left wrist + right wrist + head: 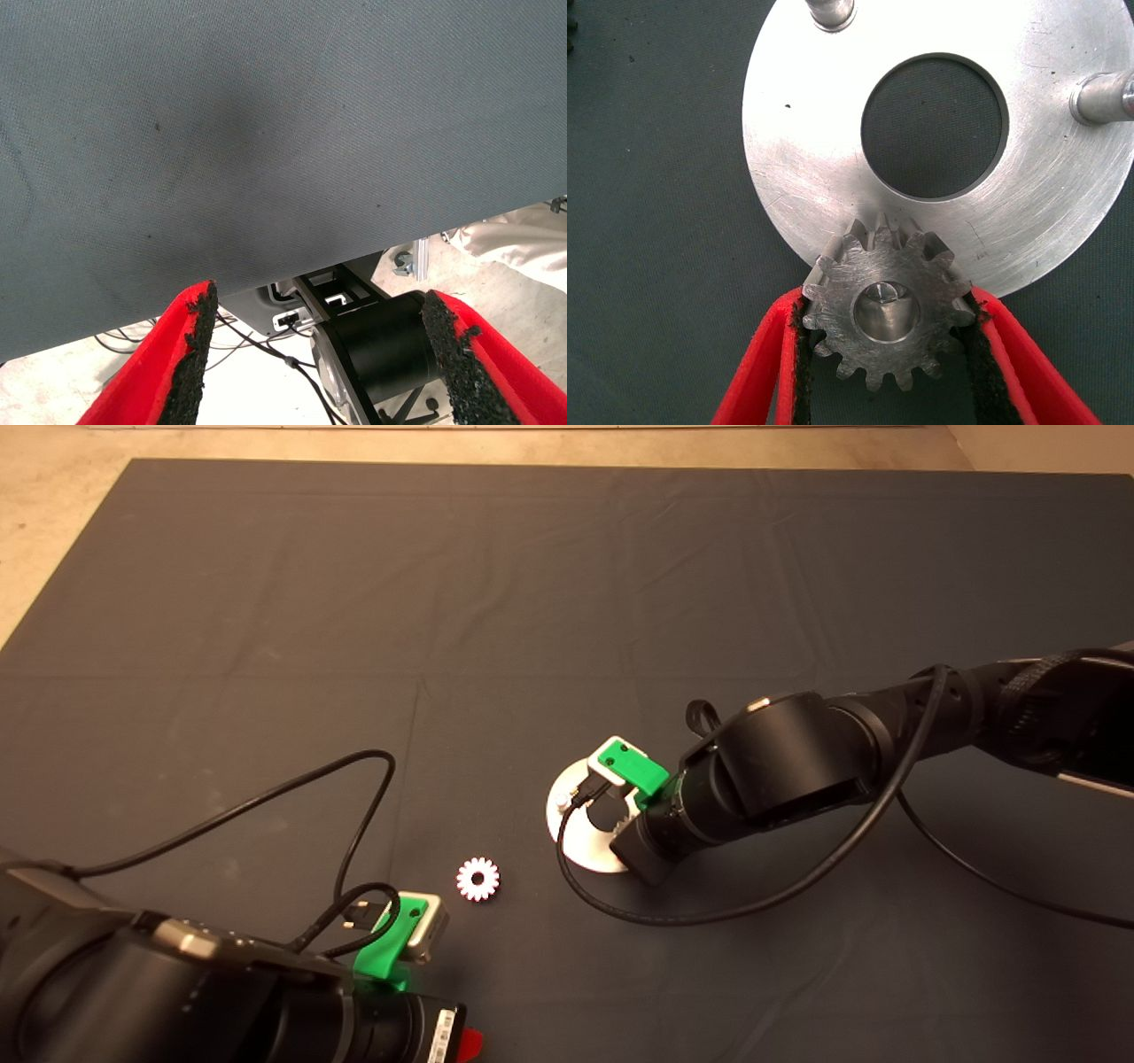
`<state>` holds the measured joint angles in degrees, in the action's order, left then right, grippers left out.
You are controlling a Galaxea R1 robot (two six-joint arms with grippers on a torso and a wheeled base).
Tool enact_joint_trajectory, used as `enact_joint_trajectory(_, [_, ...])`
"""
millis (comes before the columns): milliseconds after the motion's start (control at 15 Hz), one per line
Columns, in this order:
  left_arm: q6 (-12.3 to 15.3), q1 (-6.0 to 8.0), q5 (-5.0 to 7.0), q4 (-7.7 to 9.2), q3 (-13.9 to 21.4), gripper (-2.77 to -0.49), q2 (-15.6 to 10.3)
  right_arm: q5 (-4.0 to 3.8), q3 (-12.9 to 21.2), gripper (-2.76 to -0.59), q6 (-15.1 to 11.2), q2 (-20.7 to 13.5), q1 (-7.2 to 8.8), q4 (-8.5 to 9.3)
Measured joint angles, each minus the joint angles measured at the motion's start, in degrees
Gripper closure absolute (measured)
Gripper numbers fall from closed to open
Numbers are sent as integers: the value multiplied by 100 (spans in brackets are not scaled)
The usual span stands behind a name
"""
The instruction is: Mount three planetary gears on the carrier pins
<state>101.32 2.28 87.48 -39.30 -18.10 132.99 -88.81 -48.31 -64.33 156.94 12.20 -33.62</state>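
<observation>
While your right gripper (611, 810) hovers over the disc (576, 841) from above, a loose gear (478, 879) waits near the parked left gripper (319, 363), its fingers spread on nothing. Up close, your right fingers (775, 354) pinch a gear (884, 310) by its teeth, its bore over a pin (886, 297); the gear looks rigid, slick steel, so grip opposite tooth tips.

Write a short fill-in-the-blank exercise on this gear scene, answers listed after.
1. The right gripper holds a gear between its ____ fingers.
2. Through that gear's centre hole shows the top of a carrier ____.
3. On the disc, ____ other pins stand bare.
4. In the head view, a spare gear lies on the mat between the disc and the ____ gripper.

Answers: red; pin; two; left
</observation>
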Motion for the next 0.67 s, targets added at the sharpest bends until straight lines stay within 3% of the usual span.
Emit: enact_joint_trajectory(667, [0,30,0,0,0,-162,-5,8,49,-94,22,1,-30,-11])
